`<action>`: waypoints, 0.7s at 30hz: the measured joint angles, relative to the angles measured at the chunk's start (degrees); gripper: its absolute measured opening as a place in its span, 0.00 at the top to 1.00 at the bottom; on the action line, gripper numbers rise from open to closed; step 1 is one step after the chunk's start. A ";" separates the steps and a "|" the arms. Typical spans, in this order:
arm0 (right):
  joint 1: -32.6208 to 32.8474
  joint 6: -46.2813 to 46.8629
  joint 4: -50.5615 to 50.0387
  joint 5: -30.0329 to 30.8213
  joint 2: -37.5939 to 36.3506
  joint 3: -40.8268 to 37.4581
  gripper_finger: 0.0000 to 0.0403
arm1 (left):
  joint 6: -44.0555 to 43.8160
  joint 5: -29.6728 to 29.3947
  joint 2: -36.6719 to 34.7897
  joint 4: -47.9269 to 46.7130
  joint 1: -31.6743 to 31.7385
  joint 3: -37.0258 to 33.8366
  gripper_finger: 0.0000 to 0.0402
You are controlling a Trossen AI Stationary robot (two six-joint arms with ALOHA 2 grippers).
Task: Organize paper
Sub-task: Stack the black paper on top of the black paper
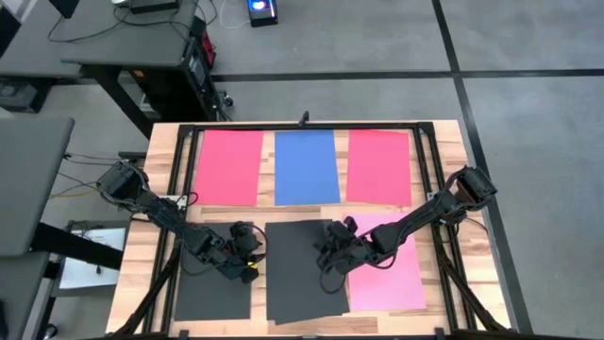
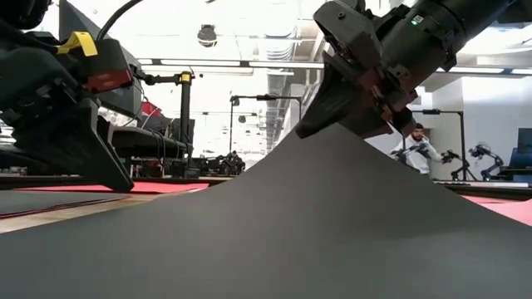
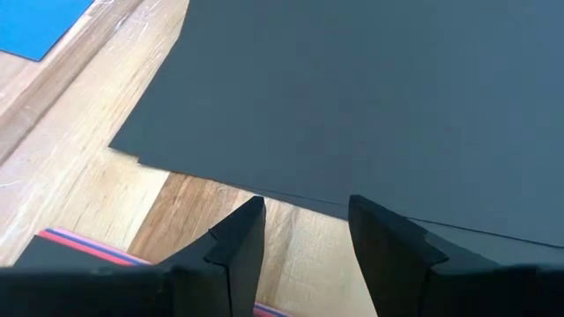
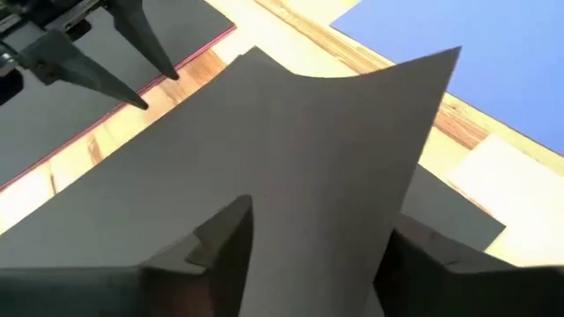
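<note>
The right tool [image 1: 332,253] stands with its fingers spread on either side of the raised corner of the top black sheet [image 1: 300,269]; whether they are touching it I cannot tell. That sheet peaks up at the tool and slopes down toward the counter's [image 1: 444,142] near edge, its long axis running far to near, over the middle black stack. The left tool [image 1: 247,255], fingers partly spread and empty, hovers just beside the stack's left edge, about equally near. Another black sheet [image 1: 213,293] lies at the near-left corner, pink [image 1: 392,279] at near right; red [image 1: 228,166], blue [image 1: 306,166] and red [image 1: 379,166] sheets line the far edge.
</note>
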 joint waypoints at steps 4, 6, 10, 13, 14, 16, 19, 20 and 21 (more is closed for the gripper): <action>0.00 -3.02 0.03 -1.53 -0.09 1.22 0.45 | 0.00 0.05 0.00 -0.01 0.00 0.00 0.63; 0.00 -4.74 -0.02 -1.85 -0.09 2.08 0.43 | 0.00 0.07 0.00 -0.02 0.00 0.00 0.63; 0.02 -7.21 -1.24 -2.98 -0.09 3.53 0.42 | -0.01 1.11 0.00 -0.02 0.00 0.00 0.63; 0.00 -7.41 -4.24 -2.98 -0.09 4.73 0.42 | -0.01 1.34 -0.01 -0.04 -0.02 0.00 0.63; 0.00 -7.43 -5.27 -2.97 -0.09 5.04 0.42 | -0.02 1.34 -0.02 -0.04 -0.02 0.00 0.63; 0.00 -6.91 -8.04 -3.00 -0.09 5.59 0.42 | -0.01 1.34 -0.02 -0.04 -0.02 0.00 0.63; -0.11 -6.14 -11.22 -3.76 -0.09 6.13 0.42 | 0.00 1.34 -0.02 -0.04 -0.02 0.00 0.63; -0.11 -6.08 -11.72 -4.21 -0.09 6.13 0.42 | 0.00 1.34 -0.02 -0.04 -0.02 0.00 0.63; -0.11 -6.08 -11.91 -4.37 -0.09 6.13 0.42 | -0.01 1.34 -0.03 -0.04 -0.02 0.00 0.63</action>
